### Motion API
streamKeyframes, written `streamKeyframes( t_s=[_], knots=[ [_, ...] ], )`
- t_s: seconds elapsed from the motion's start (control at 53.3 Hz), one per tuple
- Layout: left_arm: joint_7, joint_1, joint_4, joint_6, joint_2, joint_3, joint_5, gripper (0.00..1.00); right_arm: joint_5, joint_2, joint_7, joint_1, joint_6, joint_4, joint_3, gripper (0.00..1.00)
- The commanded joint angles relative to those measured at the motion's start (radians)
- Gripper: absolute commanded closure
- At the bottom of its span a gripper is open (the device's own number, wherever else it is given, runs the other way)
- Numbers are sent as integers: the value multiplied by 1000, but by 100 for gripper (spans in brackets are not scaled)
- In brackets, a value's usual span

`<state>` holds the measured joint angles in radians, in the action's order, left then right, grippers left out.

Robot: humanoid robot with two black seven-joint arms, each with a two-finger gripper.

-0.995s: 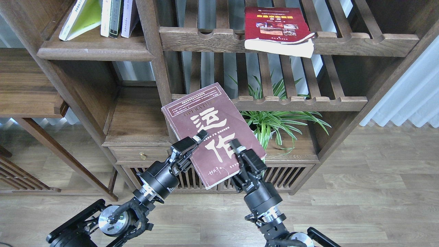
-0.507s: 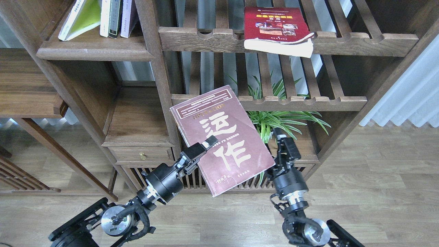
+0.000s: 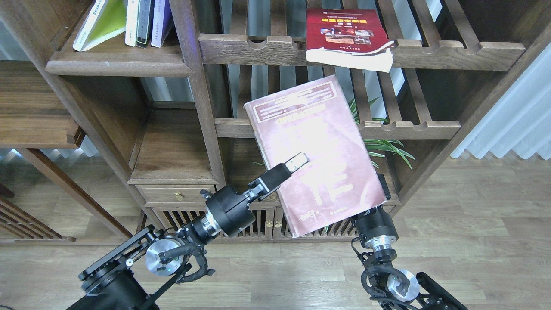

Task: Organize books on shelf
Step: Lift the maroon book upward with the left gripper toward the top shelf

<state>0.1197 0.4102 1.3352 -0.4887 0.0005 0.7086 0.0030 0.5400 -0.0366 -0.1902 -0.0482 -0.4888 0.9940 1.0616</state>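
Observation:
The dark maroon book (image 3: 318,142) with big white characters is held up in the air in front of the slatted racks, tilted, its cover washed out by glare. My left gripper (image 3: 289,165) is shut on its left edge, one finger lying over the cover. My right gripper (image 3: 383,189) is almost wholly hidden behind the book's lower right corner; only its wrist (image 3: 373,226) shows clearly. The red book (image 3: 344,30) lies flat on the upper slatted rack. The yellow-green book (image 3: 101,21) leans on the solid shelf (image 3: 116,64) at the upper left.
Other upright books (image 3: 144,19) stand beside the yellow-green one. Slatted racks (image 3: 409,127) with notched rails cross behind the held book. A green plant (image 3: 385,148) stands on the lower right. A small drawer (image 3: 178,194) sits under the left compartment. Wood floor lies below.
The maroon book has risen and moved right, turning more upright. My left gripper rose with it. My right gripper has let go of the cover and now sits behind the book's lower right corner.

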Motion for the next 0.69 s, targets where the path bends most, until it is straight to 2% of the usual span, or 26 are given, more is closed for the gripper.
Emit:
streamKeyframes(
  t_s=[0.0, 0.169, 0.676],
  knots=[
    [-2, 1, 13, 0, -1, -37, 25, 96, 0, -2, 0, 1, 0, 0, 0, 6],
    [0, 4, 18, 0, -1, -47, 61, 97, -2, -5, 0, 2, 0, -2, 0, 6],
    [-15, 262, 45, 0, -1, -38, 104, 97, -3, -11, 0, 2, 0, -25, -3, 6]
  ],
)
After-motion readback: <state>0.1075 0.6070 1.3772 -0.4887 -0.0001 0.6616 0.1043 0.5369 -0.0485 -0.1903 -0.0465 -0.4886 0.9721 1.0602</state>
